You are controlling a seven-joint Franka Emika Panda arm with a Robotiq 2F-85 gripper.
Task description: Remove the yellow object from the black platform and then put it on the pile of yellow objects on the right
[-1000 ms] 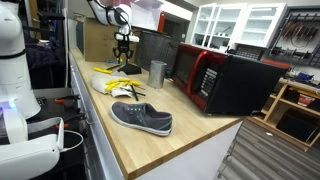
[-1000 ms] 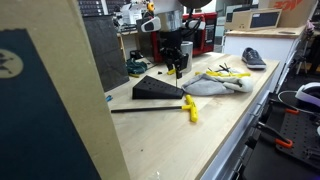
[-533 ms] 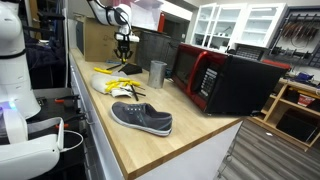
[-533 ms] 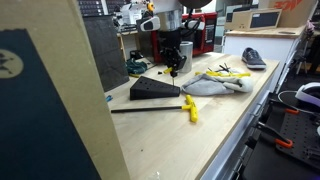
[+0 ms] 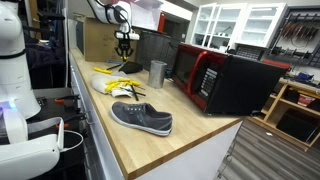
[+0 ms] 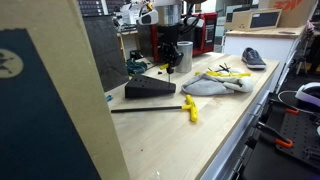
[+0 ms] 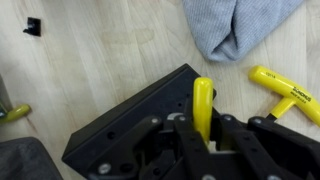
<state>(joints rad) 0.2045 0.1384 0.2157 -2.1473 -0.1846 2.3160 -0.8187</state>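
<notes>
In the wrist view my gripper (image 7: 203, 128) is shut on a yellow rod-shaped object (image 7: 203, 98) that points away from me. It is over the near corner of the black wedge-shaped platform (image 7: 120, 125). In both exterior views the gripper (image 6: 170, 66) (image 5: 124, 62) hangs just above the platform (image 6: 150, 90). The pile of yellow objects (image 6: 228, 72) (image 5: 122, 82), thin strips with black bits, lies on a grey cloth (image 6: 215, 85) (image 7: 235, 25).
A yellow T-handle tool (image 6: 190, 108) (image 7: 285, 95) and a black rod lie in front of the platform. A grey shoe (image 5: 142, 118) (image 6: 253, 58), a metal cup (image 5: 157, 73) and a red-black microwave (image 5: 225, 80) stand further along the wooden bench.
The gripper has risen a little and has closed on the yellow object. The black platform has shifted slightly sideways under it.
</notes>
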